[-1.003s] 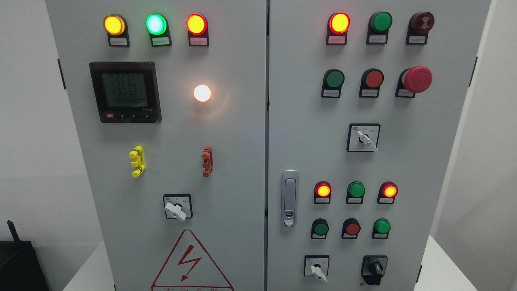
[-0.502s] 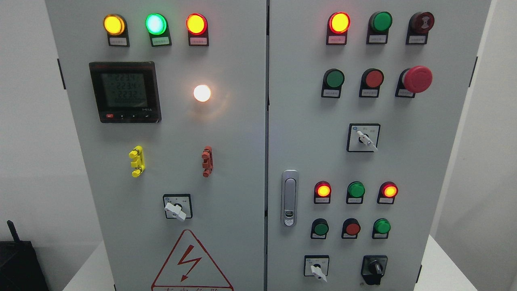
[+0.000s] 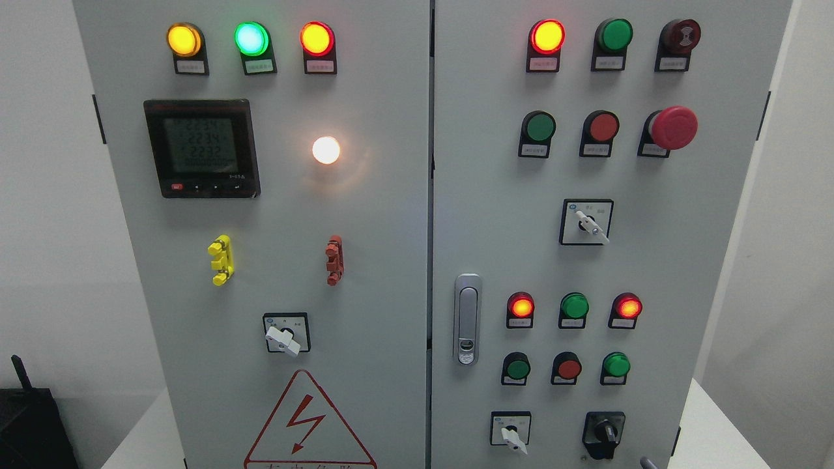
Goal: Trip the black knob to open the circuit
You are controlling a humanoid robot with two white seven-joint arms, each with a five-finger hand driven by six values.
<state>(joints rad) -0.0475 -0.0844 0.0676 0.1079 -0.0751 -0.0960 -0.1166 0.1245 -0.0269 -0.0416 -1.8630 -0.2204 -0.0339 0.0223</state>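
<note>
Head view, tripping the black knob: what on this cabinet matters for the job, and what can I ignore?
For the job:
- black knob, bottom right of the right door
- grey tip at the bottom edge beside it, probably a robot finger; which hand is unclear

Ignore:
- red mushroom button
- white selector switches
- digital meter
- door handle

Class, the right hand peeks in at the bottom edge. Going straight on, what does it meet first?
Probably the black knob, just up and left of the visible sliver of the right hand. So little of it shows that its heading and depth are uncertain.
</note>
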